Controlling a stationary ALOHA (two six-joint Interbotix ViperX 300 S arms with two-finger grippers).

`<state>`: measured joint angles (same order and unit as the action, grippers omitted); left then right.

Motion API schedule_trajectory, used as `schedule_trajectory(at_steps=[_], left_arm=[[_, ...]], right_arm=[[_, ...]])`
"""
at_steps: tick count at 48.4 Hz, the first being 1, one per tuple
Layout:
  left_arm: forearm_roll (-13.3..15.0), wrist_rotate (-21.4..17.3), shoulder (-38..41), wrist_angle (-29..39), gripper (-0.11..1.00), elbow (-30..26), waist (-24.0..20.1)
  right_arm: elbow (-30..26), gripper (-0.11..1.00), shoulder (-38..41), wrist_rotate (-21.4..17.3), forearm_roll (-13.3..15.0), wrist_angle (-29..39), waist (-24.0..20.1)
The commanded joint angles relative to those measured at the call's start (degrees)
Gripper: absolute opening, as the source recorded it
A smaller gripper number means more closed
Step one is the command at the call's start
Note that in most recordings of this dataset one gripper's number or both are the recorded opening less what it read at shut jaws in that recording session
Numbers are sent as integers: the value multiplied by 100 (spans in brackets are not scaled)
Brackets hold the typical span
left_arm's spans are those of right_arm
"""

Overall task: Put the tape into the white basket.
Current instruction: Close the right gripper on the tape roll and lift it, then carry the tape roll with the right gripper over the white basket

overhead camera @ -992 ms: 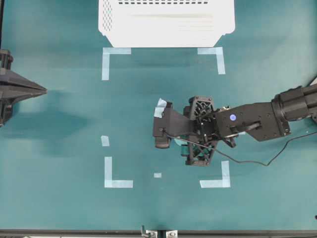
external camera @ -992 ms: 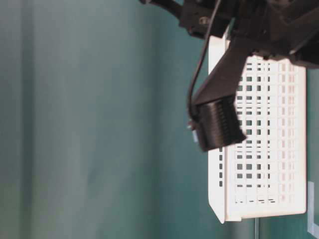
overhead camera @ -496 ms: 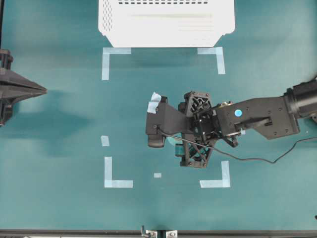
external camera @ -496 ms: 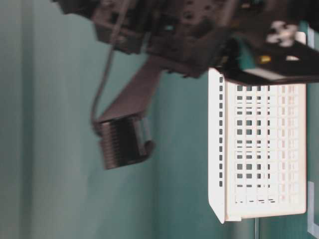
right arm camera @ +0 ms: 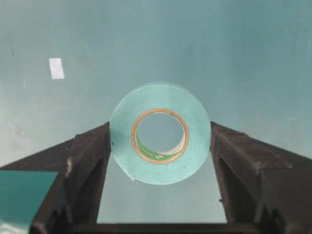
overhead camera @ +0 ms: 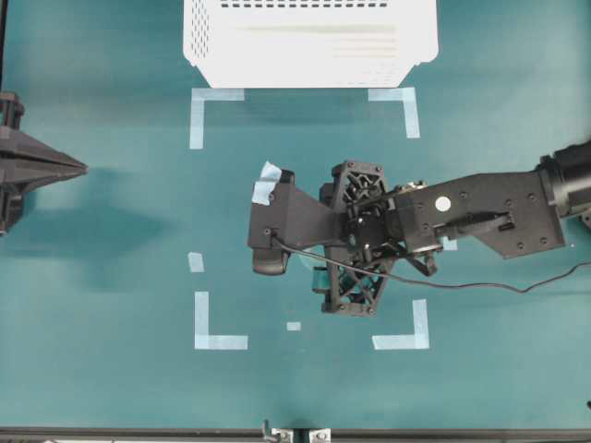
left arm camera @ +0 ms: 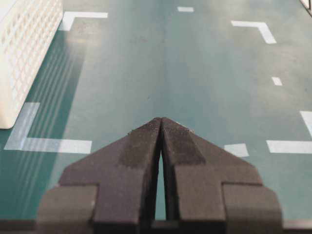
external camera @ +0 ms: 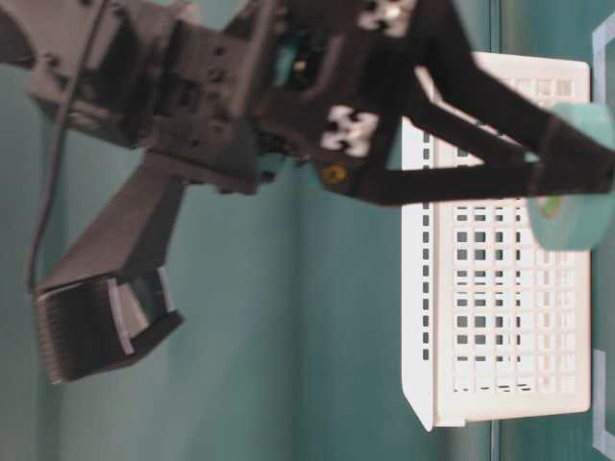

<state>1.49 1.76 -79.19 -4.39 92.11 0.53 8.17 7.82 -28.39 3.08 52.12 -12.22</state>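
Right claw [right arm camera: 161, 146] shifted left, tape [right arm camera: 160, 133] (seemingly lifted) clamped between

The right gripper [right arm camera: 161, 146] is clamped on the tape [right arm camera: 160, 132], one finger at each side. The left gripper [left arm camera: 161, 127] is held with fingertips pressed together.

The tape [right arm camera: 160, 132] sits between the right gripper's [right arm camera: 160, 146] fingers [right arm camera: 90, 161].

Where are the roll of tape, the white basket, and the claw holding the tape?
tape [right arm camera: 160, 132]: right wrist view, on its teal face.
white basket [overhead camera: 309, 65]: overhead view, on its near wall.
right gripper [right arm camera: 161, 146]: right wrist view, midway between its two fingers, which clamp the roll.
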Motion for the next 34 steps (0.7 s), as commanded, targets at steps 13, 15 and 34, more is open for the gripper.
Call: schedule_trajectory(at_steps=[13,15,34], left_arm=[[9,-9,53,-26,-11,-70,18],[9,-9,53,-26,-11,-70,18],[9,9,53,-26,-11,-70,18]], right_arm=[[-650,68,-193,35,-18,729,-18],[-668,68,-193,35,-26,773,-18],[-817,68,-229,53,0,1371,299]])
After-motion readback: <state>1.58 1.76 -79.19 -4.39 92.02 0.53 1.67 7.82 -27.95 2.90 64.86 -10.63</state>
